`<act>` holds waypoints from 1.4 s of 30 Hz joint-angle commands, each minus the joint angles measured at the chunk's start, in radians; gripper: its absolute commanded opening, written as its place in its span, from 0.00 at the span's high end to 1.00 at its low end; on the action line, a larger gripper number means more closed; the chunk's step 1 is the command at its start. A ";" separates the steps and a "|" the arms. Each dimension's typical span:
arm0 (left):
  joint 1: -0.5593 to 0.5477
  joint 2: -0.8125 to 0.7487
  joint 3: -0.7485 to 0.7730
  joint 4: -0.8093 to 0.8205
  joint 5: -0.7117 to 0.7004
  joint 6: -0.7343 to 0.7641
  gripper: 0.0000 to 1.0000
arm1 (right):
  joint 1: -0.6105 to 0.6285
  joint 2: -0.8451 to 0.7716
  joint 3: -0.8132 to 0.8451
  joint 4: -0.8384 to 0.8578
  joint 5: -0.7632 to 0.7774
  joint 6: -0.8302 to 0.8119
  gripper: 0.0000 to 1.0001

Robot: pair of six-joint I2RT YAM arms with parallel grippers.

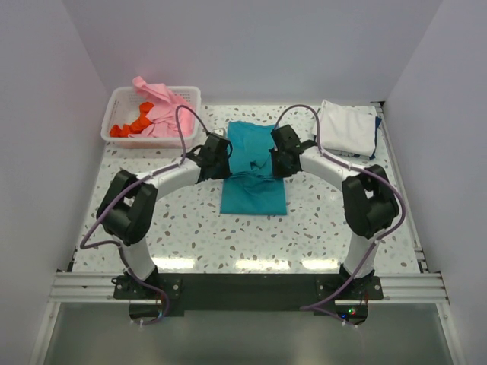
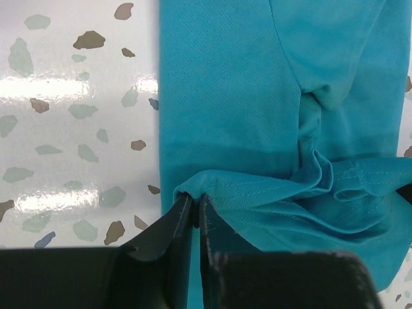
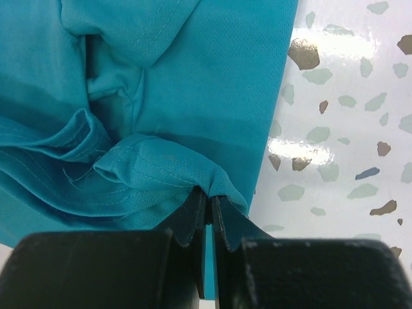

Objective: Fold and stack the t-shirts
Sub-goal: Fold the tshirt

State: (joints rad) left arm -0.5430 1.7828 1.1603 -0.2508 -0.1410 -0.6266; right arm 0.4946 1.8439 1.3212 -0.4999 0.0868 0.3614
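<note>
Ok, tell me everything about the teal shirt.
The teal shirt looks like fine-knit cloth. It lies on the table between the arms, its sides straight like a long strip. A stitched hem edge is bunched in wrinkles across its middle. The left gripper and right gripper each pinch that edge at one side, jaws shut.
</note>
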 commanded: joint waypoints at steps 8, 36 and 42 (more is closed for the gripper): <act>0.020 -0.006 0.076 0.038 0.054 0.041 0.32 | -0.021 0.031 0.102 0.005 -0.018 -0.012 0.62; 0.020 -0.888 -0.557 -0.148 -0.055 -0.162 0.00 | 0.107 -0.105 -0.139 0.293 -0.634 -0.026 0.01; 0.020 -0.908 -0.616 -0.174 -0.039 -0.183 0.00 | 0.095 0.096 0.024 0.314 -0.608 -0.052 0.01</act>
State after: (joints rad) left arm -0.5301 0.8909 0.5621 -0.4156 -0.1787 -0.7795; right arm 0.6037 1.8839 1.2400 -0.2546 -0.4942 0.3439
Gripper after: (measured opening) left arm 0.997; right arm 0.987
